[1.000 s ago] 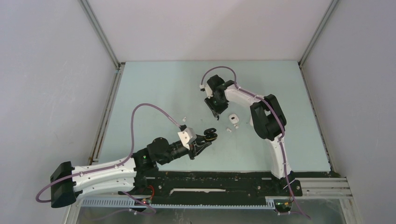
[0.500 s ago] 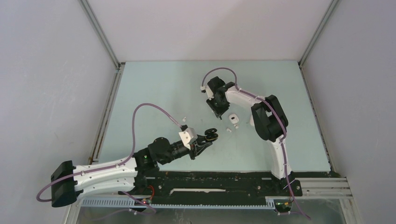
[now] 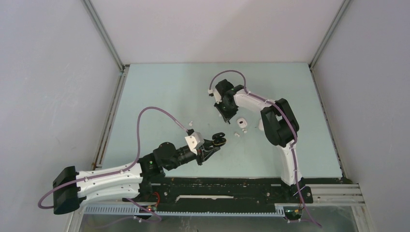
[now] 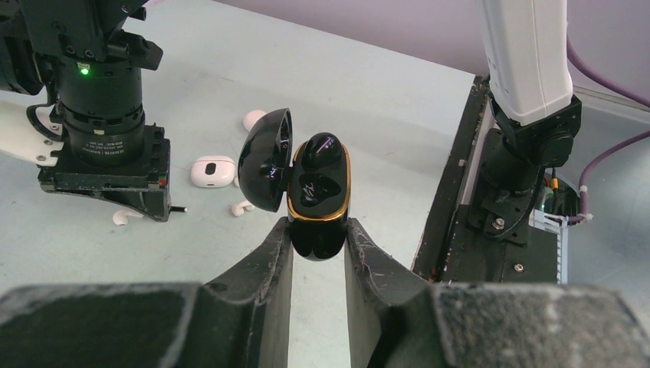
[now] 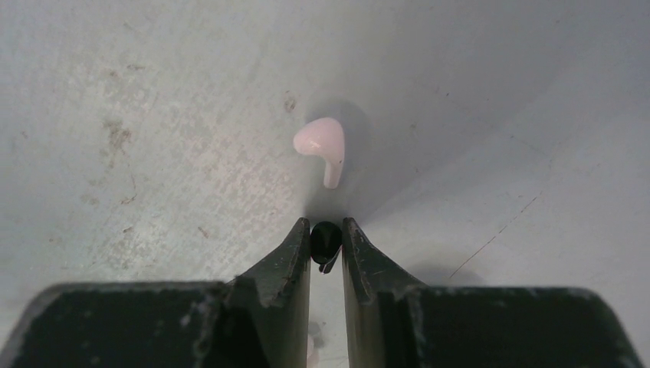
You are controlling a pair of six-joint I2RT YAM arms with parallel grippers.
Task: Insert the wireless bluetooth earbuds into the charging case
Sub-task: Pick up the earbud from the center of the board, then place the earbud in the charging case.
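Tip: right gripper (image 5: 326,228) is pinched nearly closed on the black earbud (image 5: 326,242) on the table (image 5: 153,115), with the white earbud (image 5: 322,146) just off at 12 o'clock. Left gripper (image 4: 317,230) clamps the open charging case (image 4: 320,207) down around 6 o'clock. I'd lift straight up, then aim for the empty socket (image 4: 313,190).

1. No readable text, brand or number in any view.
2. Small white print on black motor housing (image 4: 100,144), left side of left wrist view: too small to read.
3. Faint purplish marks inside open black charging case (image 4: 316,195): not legible as characters.
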